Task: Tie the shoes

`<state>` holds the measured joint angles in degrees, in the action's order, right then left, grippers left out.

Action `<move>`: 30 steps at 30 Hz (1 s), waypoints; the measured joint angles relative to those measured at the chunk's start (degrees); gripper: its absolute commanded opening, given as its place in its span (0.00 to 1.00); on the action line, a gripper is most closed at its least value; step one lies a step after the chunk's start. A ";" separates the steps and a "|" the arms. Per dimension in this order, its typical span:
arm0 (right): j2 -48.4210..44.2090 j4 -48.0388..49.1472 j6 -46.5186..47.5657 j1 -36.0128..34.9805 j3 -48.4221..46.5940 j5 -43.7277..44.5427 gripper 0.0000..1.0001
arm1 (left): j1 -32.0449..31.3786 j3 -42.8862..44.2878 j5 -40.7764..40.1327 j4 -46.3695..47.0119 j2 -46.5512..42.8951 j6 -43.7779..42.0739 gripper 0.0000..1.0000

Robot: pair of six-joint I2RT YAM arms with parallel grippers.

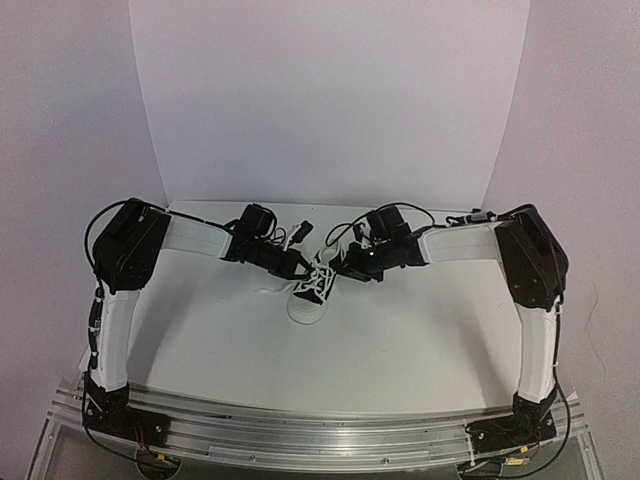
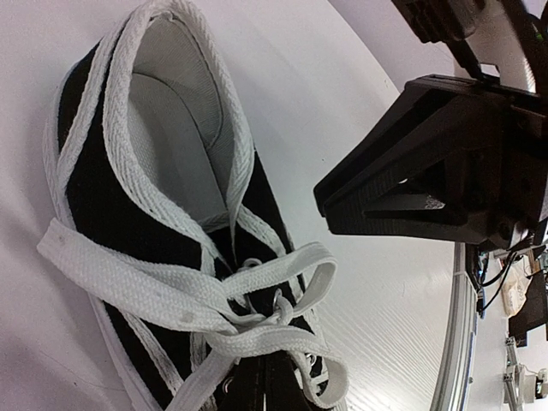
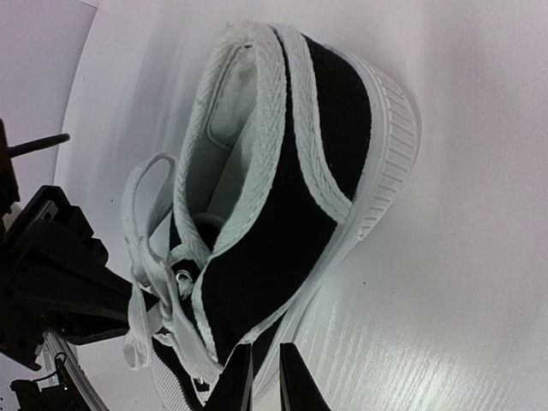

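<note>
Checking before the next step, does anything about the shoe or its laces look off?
Nothing looks damaged or spilled. The sneaker stands upright, but its laces are only loosely crossed with slack loops, and one flat end drapes out over the shoe's side.

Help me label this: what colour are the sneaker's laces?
White laces, clearest in the left wrist view.

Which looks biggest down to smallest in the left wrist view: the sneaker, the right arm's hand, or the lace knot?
1. sneaker, filling most of the left half of the frame.
2. right hand, smaller in the frame, though its nearness to the camera makes true size unsure.
3. lace knot, smallest by far.
</note>
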<state>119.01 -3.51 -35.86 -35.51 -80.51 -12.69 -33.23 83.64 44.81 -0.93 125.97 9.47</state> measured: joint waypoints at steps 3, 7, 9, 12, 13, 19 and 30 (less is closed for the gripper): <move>2.52 -0.04 0.22 0.00 -1.66 -1.02 0.14 | 0.00 0.00 0.00 0.00 0.00 0.00 0.00; 3.57 -0.02 1.06 0.14 -1.91 -2.84 0.14 | 0.02 0.00 0.00 0.00 0.00 0.00 0.00; 3.57 0.05 1.42 0.27 -1.90 -3.74 0.14 | 0.02 0.00 -0.01 0.00 0.00 0.00 0.00; 3.57 0.22 1.73 0.28 -1.88 -4.50 0.14 | 0.02 0.00 0.00 -0.02 0.00 0.00 0.00; 3.57 0.35 1.87 0.28 -1.88 -4.68 0.14 | 0.02 0.00 0.00 0.00 0.00 0.00 0.00; 3.57 1.34 2.47 0.22 -1.90 -5.47 0.14 | 0.02 0.01 0.00 -0.02 0.00 0.00 0.00; 2.78 2.58 3.07 -0.77 -1.72 -5.53 0.15 | 0.02 0.02 0.03 0.00 0.00 0.02 0.00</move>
<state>121.79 -0.92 -32.79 -36.28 -82.23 -18.22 -33.21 83.66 44.84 -0.93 125.97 9.50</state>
